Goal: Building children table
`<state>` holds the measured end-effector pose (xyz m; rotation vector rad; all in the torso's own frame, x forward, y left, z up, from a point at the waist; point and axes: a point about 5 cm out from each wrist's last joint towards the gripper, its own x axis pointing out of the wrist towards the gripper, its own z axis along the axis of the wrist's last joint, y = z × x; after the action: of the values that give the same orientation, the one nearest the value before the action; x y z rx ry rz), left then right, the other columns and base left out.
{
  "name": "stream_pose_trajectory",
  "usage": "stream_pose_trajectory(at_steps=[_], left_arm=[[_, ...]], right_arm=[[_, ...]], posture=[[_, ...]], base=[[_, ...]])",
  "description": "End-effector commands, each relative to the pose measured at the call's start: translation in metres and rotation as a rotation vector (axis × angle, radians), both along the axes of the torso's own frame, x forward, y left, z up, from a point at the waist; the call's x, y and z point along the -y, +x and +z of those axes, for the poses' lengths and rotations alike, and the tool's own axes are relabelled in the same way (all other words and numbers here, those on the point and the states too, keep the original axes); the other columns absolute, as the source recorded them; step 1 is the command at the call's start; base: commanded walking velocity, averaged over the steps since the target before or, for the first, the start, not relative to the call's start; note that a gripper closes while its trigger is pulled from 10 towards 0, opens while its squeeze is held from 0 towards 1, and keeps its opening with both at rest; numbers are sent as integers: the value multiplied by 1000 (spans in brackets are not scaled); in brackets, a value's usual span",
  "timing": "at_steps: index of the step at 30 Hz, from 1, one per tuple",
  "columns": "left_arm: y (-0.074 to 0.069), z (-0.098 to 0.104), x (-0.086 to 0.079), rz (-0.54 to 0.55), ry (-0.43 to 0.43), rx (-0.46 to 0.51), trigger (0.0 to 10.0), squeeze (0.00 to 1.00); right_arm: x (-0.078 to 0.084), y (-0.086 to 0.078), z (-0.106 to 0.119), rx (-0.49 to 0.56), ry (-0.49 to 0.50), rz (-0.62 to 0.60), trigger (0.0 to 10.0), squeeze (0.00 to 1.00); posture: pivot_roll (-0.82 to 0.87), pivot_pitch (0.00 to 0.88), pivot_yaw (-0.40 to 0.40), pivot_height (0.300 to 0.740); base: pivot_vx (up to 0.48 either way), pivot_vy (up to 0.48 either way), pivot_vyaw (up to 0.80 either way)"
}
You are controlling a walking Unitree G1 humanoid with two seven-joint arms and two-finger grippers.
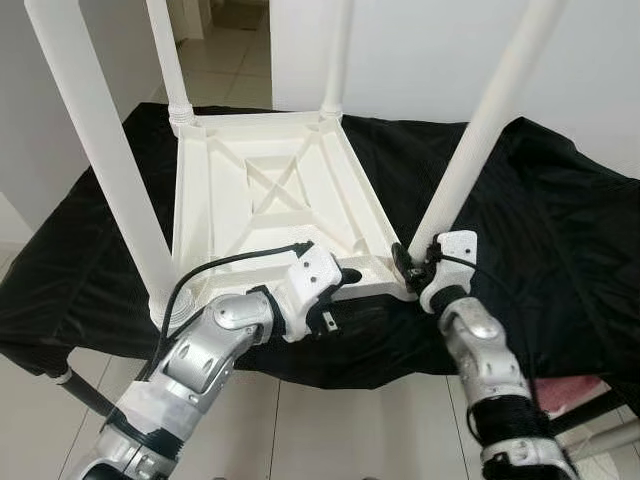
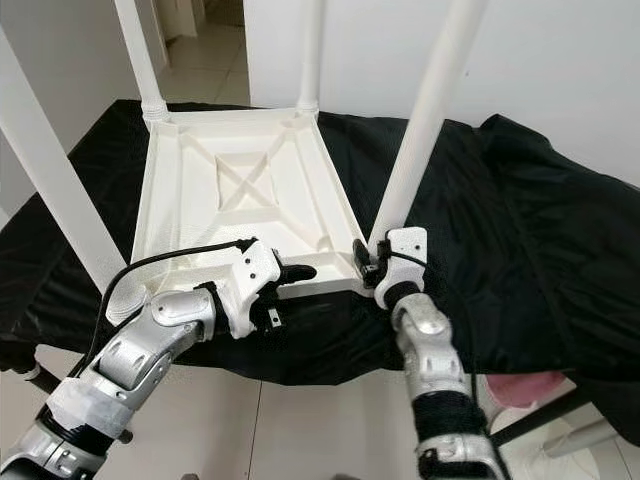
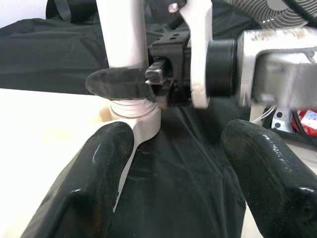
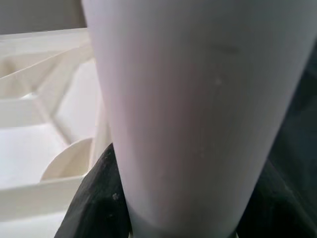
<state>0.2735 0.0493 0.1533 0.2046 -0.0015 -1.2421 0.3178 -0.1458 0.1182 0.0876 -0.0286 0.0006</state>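
A white plastic children's table (image 1: 270,190) lies upside down on a black cloth, its legs pointing up. My right gripper (image 1: 412,262) is shut on the base of the near-right leg (image 1: 470,150), just above its socket at the table's corner. In the left wrist view one of the right gripper's fingers (image 3: 116,84) wraps round that leg (image 3: 121,34). The same leg (image 4: 188,109) stands close up in the right wrist view. My left gripper (image 1: 345,295) is open at the table's front edge, a short way left of that corner, holding nothing.
The black cloth (image 1: 560,220) covers a low stand and drops off at the front. The near-left leg (image 1: 100,150) and two far legs (image 1: 170,60) rise high. A white wall is behind, tiled floor below, something pink (image 1: 570,395) at the lower right.
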Motion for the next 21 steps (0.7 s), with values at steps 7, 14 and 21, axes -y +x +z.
stream_pose_trajectory(at_steps=[7, 14, 21], left_arm=[[1, 0, 1, -39, 19, -8, 10000, 0], [0, -1, 0, -36, 19, -9, 10000, 0], [-2, -2, -2, -30, 17, -10, 10000, 0]], right_arm=[[-20, 4, -6, -64, 82, -127, 10000, 0], [-19, 2, -1, -34, 69, -103, 10000, 0], [-15, -3, 6, 33, 103, -39, 10000, 1000]], posture=[[-19, 0, -16, 740], [-11, 0, -25, 740], [-11, 0, -31, 740]], base=[[0, 0, 0], [0, 0, 0], [0, 0, 0]])
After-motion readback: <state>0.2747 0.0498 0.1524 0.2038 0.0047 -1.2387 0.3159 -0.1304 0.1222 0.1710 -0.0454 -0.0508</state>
